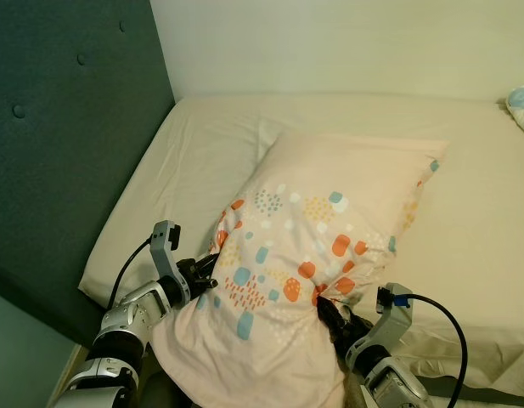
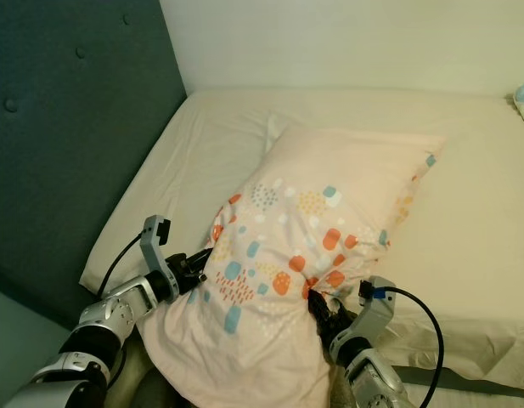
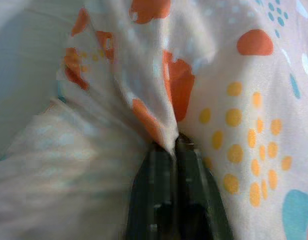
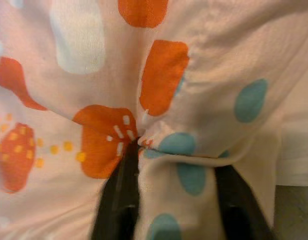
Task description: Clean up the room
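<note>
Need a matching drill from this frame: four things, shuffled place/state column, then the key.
1. left gripper
2. right gripper
3. headboard
4. pillow

A. dark teal, on the robot's left
B. lies on the bed, near end pinched by both grippers
C. pinches the pillow's near left edge
D. pinches printed fabric at the pillow's near right

Pairs: 1-C, 2-D, 3-A, 4-B

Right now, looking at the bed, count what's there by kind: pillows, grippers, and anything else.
Peach pillow with orange, teal and yellow spots: 1
Pale blue-and-white soft item at the bed's far right edge: 1
Cream-sheeted bed: 1
Dark teal tufted headboard: 1
Black-fingered grippers pinching the pillow, left and right: 2
Total: 6
</note>
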Tool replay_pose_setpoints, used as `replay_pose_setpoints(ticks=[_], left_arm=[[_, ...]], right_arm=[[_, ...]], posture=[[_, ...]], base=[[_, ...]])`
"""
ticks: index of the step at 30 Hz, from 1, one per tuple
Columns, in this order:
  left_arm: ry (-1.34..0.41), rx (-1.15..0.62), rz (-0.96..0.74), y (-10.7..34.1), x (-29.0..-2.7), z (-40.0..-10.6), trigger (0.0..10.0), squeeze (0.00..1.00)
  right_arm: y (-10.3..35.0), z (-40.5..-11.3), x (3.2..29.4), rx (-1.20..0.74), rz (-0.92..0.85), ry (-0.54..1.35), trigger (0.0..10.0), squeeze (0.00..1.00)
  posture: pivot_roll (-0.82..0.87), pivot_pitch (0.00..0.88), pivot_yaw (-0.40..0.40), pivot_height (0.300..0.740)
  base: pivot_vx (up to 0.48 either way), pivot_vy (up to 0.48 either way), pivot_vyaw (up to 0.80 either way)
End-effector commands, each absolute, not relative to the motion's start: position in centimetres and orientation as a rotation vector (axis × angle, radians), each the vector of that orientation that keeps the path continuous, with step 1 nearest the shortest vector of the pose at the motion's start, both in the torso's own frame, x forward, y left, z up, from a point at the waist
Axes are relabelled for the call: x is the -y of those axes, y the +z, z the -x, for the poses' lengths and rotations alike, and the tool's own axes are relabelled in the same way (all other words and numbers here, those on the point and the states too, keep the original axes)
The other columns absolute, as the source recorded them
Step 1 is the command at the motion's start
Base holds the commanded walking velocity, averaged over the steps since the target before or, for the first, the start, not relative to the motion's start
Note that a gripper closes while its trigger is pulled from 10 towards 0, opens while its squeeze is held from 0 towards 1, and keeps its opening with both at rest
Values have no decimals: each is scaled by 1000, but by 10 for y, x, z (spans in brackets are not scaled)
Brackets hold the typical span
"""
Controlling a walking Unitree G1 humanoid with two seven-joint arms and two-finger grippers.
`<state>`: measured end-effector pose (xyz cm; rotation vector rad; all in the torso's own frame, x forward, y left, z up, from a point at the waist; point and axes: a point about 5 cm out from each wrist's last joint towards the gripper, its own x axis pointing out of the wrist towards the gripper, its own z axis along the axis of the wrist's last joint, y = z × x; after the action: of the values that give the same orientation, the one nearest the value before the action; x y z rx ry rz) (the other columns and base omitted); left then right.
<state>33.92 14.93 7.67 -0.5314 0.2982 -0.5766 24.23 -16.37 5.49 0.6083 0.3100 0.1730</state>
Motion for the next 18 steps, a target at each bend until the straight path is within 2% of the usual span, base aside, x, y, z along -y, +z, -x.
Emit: replay_pose_setpoints(ticks=[1, 2, 15, 18], left_arm=[[-617, -343, 531, 69, -141, -335, 10000, 761], [-616, -341, 540, 69, -141, -335, 10000, 1000], [-493, -345, 603, 64, -165, -337, 10000, 1000], [-356, -390, 536, 54, -178, -335, 10000, 1000]], right_arm=[[53, -240, 154, -336, -631, 215, 0, 0], [53, -239, 156, -332, -634, 211, 0, 0], [57, -223, 168, -325, -636, 202, 0, 0], [56, -211, 178, -336, -629, 178, 0, 0]], posture=[[-147, 195, 46, 574], [-147, 195, 46, 574], [-182, 194, 37, 574], [-182, 194, 37, 574]], base=[[0, 0, 0], [0, 0, 0], [0, 0, 0], [0, 0, 0]])
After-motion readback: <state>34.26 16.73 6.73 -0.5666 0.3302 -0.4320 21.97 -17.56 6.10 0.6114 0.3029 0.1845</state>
